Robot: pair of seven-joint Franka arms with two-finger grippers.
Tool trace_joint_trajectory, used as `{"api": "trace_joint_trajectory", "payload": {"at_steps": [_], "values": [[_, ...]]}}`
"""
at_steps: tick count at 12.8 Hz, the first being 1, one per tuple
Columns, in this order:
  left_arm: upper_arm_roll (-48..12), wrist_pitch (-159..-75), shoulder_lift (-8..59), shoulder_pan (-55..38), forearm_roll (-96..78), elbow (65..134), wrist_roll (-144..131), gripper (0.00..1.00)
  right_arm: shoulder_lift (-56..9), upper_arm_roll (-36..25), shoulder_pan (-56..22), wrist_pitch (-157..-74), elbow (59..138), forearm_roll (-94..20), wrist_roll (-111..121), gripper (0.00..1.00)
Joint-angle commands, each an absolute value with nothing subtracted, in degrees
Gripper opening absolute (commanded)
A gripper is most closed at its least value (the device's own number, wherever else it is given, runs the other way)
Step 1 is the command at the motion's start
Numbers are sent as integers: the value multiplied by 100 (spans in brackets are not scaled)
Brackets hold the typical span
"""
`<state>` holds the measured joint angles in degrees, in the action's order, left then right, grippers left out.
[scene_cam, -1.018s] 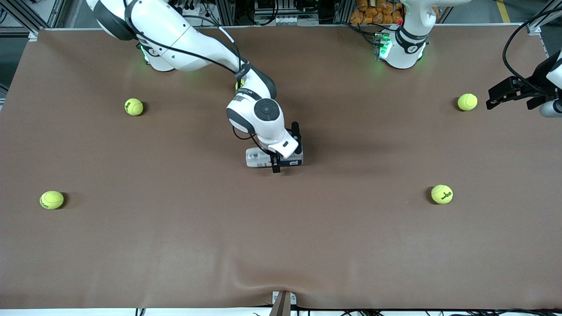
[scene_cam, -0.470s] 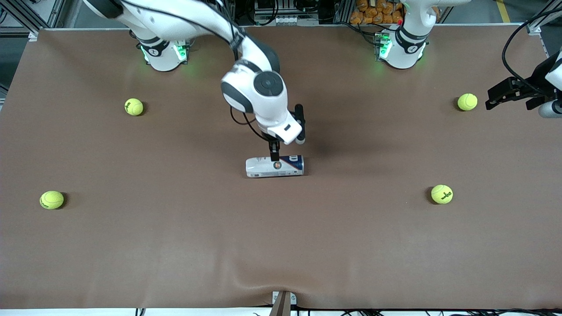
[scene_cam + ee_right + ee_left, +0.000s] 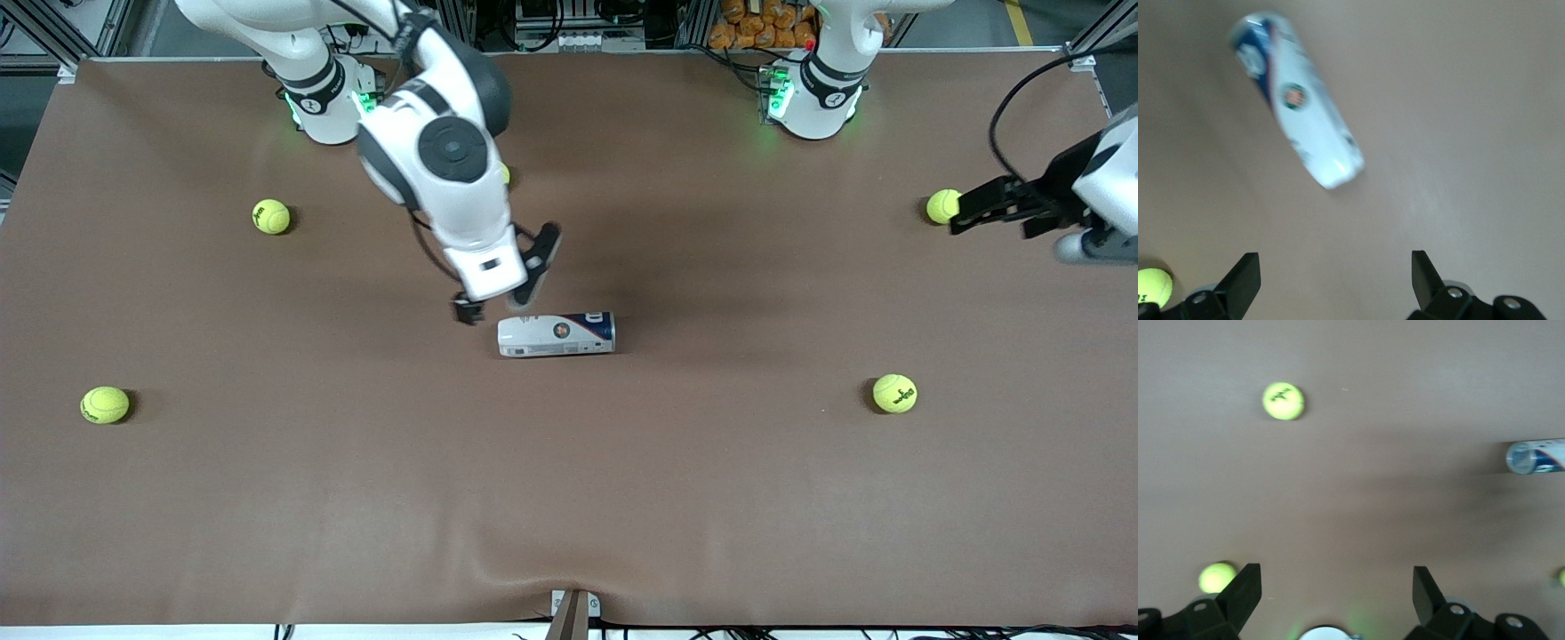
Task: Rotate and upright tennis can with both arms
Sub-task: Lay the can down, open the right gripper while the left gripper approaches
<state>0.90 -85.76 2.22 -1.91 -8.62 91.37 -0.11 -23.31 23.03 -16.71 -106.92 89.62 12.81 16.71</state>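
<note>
The tennis can lies on its side in the middle of the brown table, its white end toward the right arm's end and its navy band toward the left arm's end. My right gripper hangs open over the table just off the can's white end and holds nothing. The right wrist view shows the can lying apart from the open right gripper. My left gripper is open and empty at the left arm's end of the table, beside a tennis ball. In the left wrist view the can shows at the right edge, far from the open left gripper.
Loose tennis balls lie around: one and another toward the right arm's end, two toward the left arm's end, and one half hidden under the right arm. The table cover is rumpled at its front edge.
My right gripper has come up off the can, where it stood open around it, and swung toward the right arm's end. The can stays lying. The left gripper edged toward the nearby ball.
</note>
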Motion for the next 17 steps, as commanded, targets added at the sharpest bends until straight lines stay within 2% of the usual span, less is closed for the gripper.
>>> {"api": "trace_joint_trajectory", "payload": {"at_steps": [1, 3, 6, 8, 10, 14, 17], "values": [[79, -8490, 570, -132, -1483, 9000, 123, 100, -1926, 1735, -1494, -10381, 9228, 1195, 810, 100], [70, -8499, 755, -132, -1862, 9009, 141, 100, -1829, 1163, -1451, -10091, 9229, 1160, 738, 100], [44, -8709, 1071, -202, -2468, 9009, 167, 100, -1609, 433, -1021, -10028, 9290, 468, 730, 100], [9, -8920, 1239, -272, -2697, 9061, 246, 100, -1373, 238, -547, -10020, 9456, 142, 729, 100], [-52, -9227, 1362, -386, -3013, 9149, 307, 100, -1004, 194, -107, -9661, 9475, 53, 729, 100], [-360, -10106, 1668, -387, -3681, 9580, 868, 100, -370, -473, -53, -8896, 9396, -202, 790, 100], [-395, -10301, 2099, -387, -4453, 9589, 1377, 100, -264, -571, -44, -8290, 9046, -466, 721, 100]]}}
